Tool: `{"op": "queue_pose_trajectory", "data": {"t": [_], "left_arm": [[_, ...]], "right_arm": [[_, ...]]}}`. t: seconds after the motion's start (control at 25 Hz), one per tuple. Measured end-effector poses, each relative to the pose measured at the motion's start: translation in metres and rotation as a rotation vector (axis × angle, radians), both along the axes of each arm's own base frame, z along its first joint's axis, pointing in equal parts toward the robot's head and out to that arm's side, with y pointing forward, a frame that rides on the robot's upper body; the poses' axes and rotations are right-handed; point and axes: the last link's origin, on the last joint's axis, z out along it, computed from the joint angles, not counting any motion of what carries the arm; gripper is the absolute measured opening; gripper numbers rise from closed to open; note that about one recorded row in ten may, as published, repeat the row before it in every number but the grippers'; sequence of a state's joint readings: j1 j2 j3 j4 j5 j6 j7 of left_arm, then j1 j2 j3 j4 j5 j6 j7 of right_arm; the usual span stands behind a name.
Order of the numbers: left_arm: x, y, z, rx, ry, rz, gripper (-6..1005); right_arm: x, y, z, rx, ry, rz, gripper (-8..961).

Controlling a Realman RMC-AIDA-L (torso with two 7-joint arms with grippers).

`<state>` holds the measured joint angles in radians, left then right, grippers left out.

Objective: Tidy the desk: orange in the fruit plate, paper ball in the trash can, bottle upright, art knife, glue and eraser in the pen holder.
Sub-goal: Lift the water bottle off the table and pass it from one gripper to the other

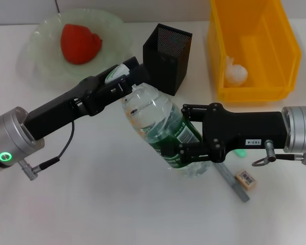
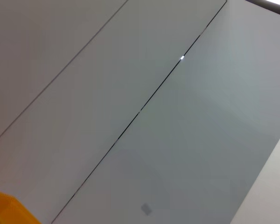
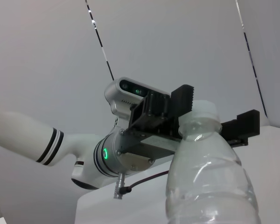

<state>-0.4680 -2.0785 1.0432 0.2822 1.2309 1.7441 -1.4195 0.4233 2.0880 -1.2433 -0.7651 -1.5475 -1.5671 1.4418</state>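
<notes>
The clear bottle (image 1: 160,122) with the green label hangs tilted over the middle of the table, white cap toward the far left. My left gripper (image 1: 123,75) is open around its cap end, and the right wrist view shows the left gripper (image 3: 210,114) astride the bottle (image 3: 210,186). My right gripper (image 1: 183,133) is shut around the labelled lower body. The red-orange orange (image 1: 80,43) lies in the pale-green fruit plate (image 1: 41,35). The paper ball (image 1: 235,71) lies in the yellow trash can (image 1: 290,51). The eraser (image 1: 246,178) and a grey art knife (image 1: 234,182) lie below my right arm. The black pen holder (image 1: 167,51) stands behind the bottle.
A small green object (image 1: 239,152) peeks out under my right arm; I cannot tell what it is. The left wrist view shows only pale wall panels and a yellow-orange corner (image 2: 4,210). The near part of the white table (image 1: 117,204) is bare.
</notes>
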Motion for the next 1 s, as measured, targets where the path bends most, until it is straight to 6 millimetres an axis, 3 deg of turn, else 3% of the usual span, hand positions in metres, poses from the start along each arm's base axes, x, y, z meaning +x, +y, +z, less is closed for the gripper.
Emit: {"op": "queue_pose_trajectory", "data": {"t": [0.08, 0.32, 1.0], "left_arm": [[-0.0007, -0.0003, 0.0007, 0.005, -0.003, 0.003, 680], [-0.001, -0.0019, 0.0006, 0.029, 0.005, -0.013, 767], [-0.0008, -0.004, -0.0023, 0.046, 0.02, -0.031, 759]], "right_arm": [[-0.0006, 0.0, -0.0003, 0.0, 0.003, -0.001, 768], [-0.0011, -0.0002, 0.0008, 0.009, 0.022, -0.006, 768], [-0.0047, 0.0025, -0.0009, 0.012, 0.052, -0.004, 769]]}}
